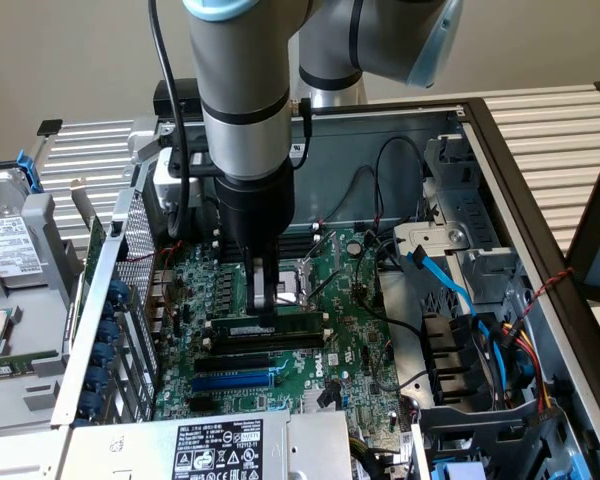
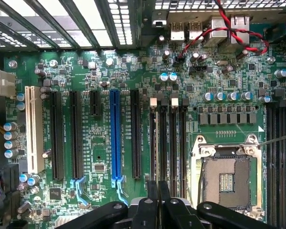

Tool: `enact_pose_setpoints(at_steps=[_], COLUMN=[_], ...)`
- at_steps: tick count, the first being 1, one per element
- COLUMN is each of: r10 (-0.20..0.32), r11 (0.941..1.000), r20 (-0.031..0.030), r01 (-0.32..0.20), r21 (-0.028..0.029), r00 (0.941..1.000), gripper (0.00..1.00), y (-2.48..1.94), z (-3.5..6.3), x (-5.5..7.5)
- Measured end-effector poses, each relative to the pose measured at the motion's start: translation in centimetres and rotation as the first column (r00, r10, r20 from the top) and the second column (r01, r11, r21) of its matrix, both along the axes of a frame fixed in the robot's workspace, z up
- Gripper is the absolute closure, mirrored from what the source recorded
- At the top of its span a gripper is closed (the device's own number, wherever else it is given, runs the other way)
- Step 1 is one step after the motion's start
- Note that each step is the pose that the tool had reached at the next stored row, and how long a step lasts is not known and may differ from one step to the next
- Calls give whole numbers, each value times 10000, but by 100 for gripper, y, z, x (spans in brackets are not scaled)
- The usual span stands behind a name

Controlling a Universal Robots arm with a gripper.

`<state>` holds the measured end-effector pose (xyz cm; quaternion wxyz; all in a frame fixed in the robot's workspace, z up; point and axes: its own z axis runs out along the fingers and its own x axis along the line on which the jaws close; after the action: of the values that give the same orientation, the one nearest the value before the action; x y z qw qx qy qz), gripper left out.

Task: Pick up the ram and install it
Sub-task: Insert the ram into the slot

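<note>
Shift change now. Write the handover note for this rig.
Claw: shut on the ram, gripping its top edge.
Ram: upright, in line with the black slots beside the CPU socket.
Done: ram is picked up and at the slots.
Left: seating; cannot tell if it is pressed home or clipped.

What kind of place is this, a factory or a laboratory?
Probably a robotics laboratory or test bench, not a factory line. An opened desktop computer case lies on a slatted metal table, its green motherboard exposed, and a single robot arm reaches down into it.
</note>
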<state>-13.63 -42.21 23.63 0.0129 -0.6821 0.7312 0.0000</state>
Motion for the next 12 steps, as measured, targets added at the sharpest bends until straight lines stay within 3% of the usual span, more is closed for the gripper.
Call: enact_pose_setpoints(at_steps=[12], r10=[0], r11=[10000], r20=[-3], r01=[0], r21=[-2], r00=[10000], gripper=[88], y=[-1], z=[0], x=[-12])
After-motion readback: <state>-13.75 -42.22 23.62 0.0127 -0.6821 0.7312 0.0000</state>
